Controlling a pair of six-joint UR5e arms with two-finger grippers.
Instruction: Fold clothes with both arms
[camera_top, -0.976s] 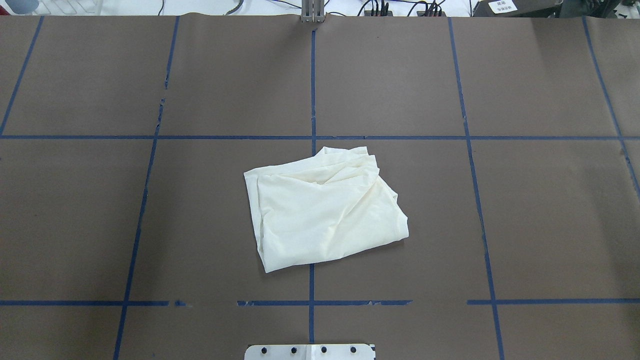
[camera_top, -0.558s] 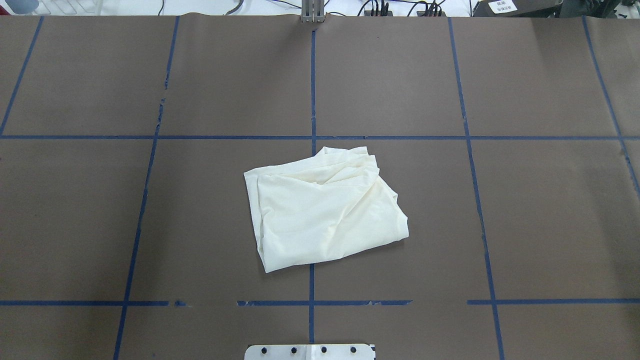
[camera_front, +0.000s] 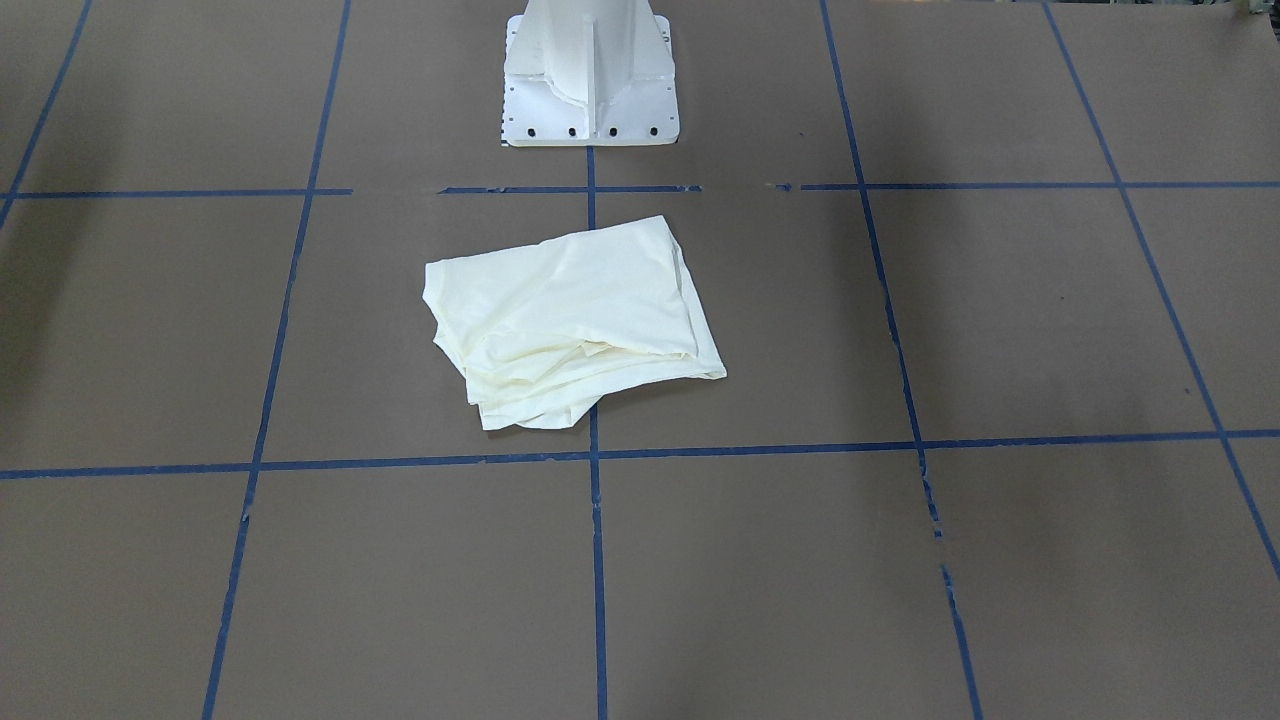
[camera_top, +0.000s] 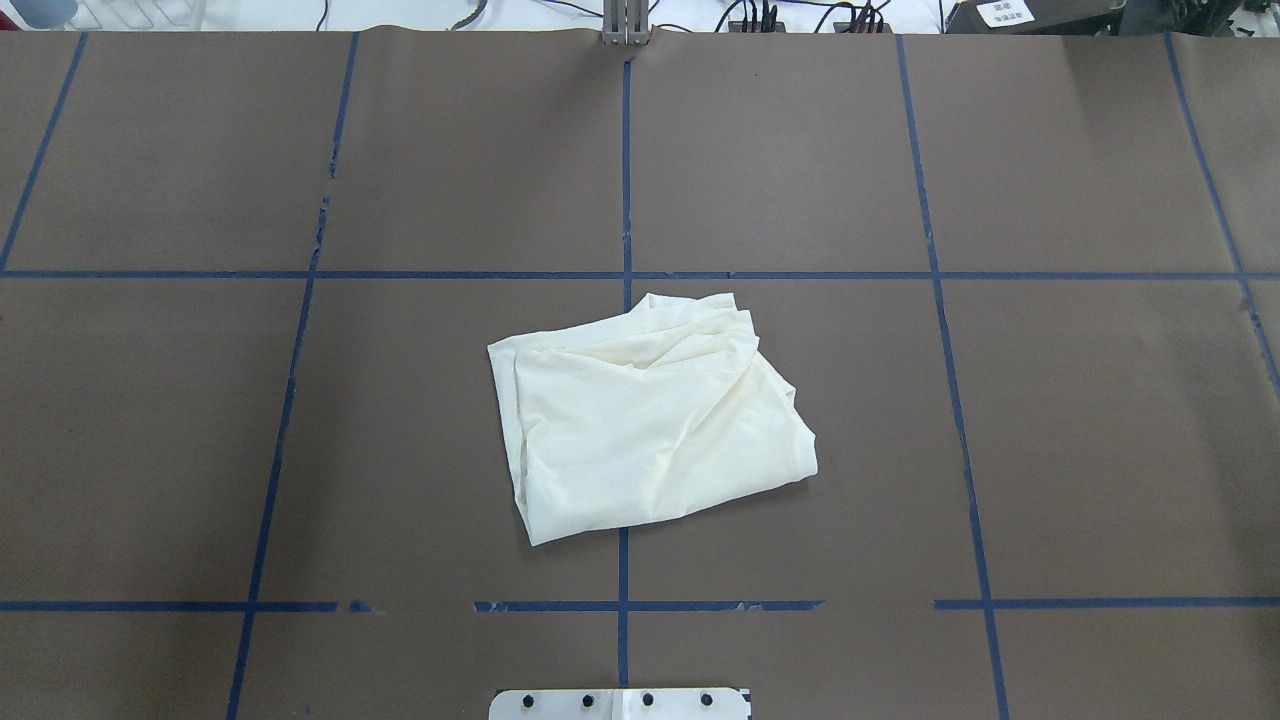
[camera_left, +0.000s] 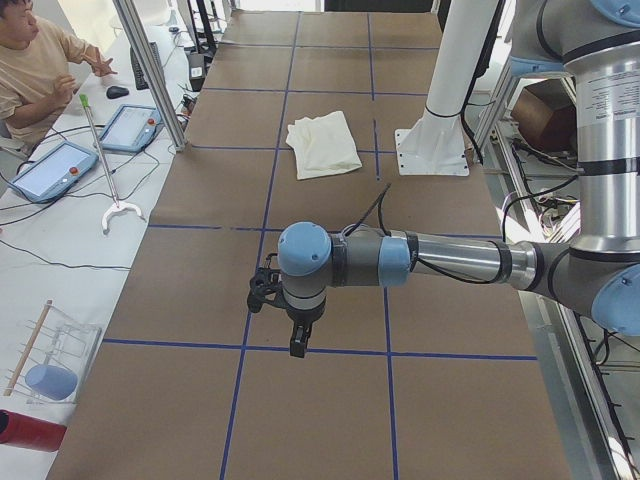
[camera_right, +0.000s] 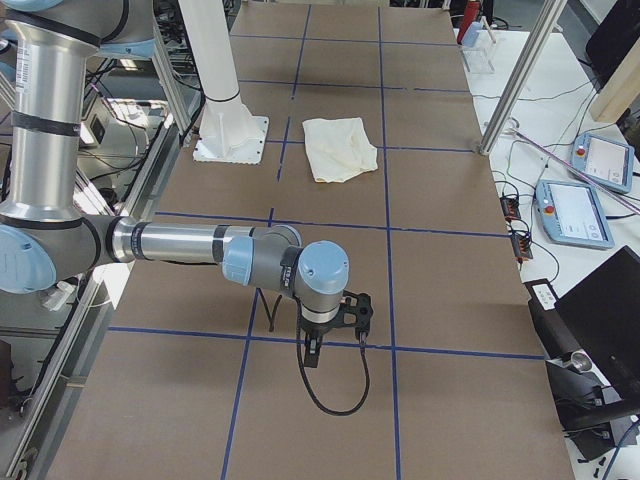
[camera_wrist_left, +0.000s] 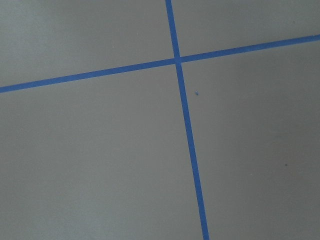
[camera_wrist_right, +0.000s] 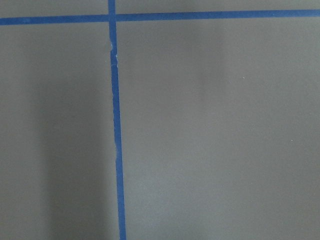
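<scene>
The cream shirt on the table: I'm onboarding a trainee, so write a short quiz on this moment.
1. True or false: the left gripper or the right gripper touches the shirt.
2. The shirt lies: A) across the central tape line, B) against the white pedestal, C) at the table's edge.
3. What print shows on the shirt?
Key: 1 false, both hang far from it. 2 A. 3 no print, only plain cream fabric.

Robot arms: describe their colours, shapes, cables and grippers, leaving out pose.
The silver-grey jointed left arm and the matching right arm are metal tubes linked by rounded grey joints with light blue caps. A thin black cable trails from each wrist. The left gripper and right gripper are small, black and two-fingered.
</scene>
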